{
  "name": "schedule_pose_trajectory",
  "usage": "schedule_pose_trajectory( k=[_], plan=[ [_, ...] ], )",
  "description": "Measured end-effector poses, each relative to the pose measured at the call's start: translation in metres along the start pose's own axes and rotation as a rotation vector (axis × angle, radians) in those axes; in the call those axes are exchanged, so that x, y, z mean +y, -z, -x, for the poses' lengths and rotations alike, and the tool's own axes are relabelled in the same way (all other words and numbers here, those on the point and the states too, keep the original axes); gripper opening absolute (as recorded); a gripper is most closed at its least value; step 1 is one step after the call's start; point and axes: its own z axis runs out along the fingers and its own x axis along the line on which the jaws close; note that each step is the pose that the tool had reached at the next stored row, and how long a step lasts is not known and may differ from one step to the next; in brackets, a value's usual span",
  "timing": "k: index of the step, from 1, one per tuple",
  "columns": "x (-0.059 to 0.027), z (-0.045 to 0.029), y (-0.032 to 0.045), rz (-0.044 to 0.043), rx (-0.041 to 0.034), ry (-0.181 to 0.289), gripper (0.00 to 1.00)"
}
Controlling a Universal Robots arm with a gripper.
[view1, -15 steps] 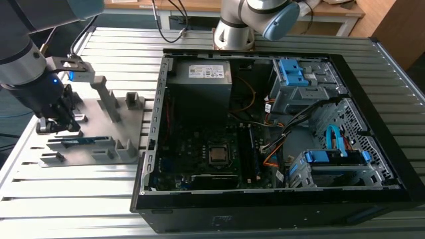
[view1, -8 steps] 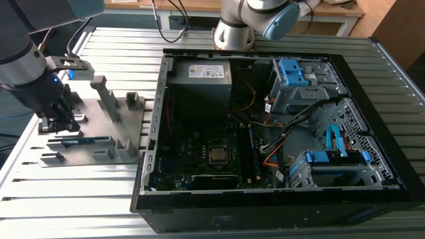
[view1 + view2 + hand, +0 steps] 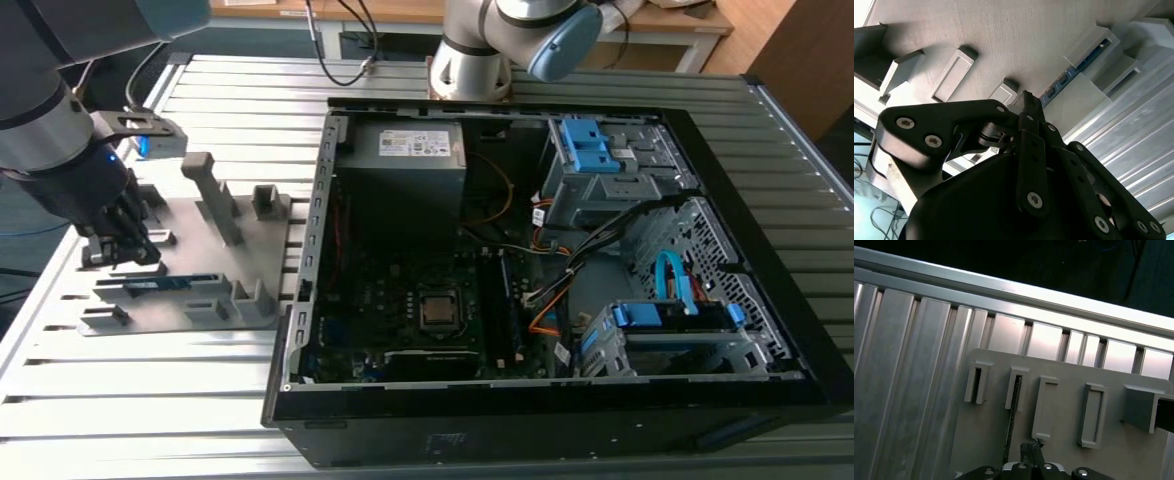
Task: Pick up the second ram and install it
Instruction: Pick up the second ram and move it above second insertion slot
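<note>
Evidently the approach step: the gripper (image 3: pixel 131 245) hovers over the grey fixture (image 3: pixel 187 215), jaws pressed together and empty. The second ram (image 3: pixel 174 283) sits slotted in that fixture nearby. Grasping calls for spreading them astride it.

On my exterior view I see the silver-grey tubular arm (image 3: pixel 470 50) at top centre, with a pale blue rounded joint cap (image 3: pixel 554 40). At upper left its black wrist (image 3: pixel 74 175) carries a small blue glowing light (image 3: pixel 107 155). In the second wrist view, the matte black bar-linked gripper (image 3: pixel 1026 97) is studded with silver socket-head screws (image 3: pixel 1030 200).
</note>
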Motion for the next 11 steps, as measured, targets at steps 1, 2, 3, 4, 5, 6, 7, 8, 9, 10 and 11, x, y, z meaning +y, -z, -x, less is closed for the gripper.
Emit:
schedule_pose_trajectory(
  k=[1,2,3,4,5,6,7,8,9,10,11],
  plan=[
    [0.0,0.0,0.0,0.0002,-0.0001,0.009,0.1],
    [0.0,0.0,0.0,0.0005,-0.0002,0.019,0.1],
    [0.0,0.0,0.0,0.0008,-0.0003,0.028,0.1],
    [0.0,0.0,0.0,0.001,-0.0004,0.036,0.1],
    [0.0,0.0,0.0,0.0013,-0.0005,0.045,0.1],
    [0.0,0.0,0.0,0.0015,-0.0005,0.052,0.1],
    [0.0,0.0,0.0,0.0017,-0.0006,0.06,0.1],
    [0.0,0.0,0.0,0.002,-0.0007,0.067,0.1],
    [0.0,0.0,0.0,0.0022,-0.0007,0.075,0.1],
    [0.0,0.0,0.0,0.0025,-0.0008,0.082,0.1],
    [0.0,0.0,0.0,0.0027,-0.0009,0.09,0.1]
  ],
)
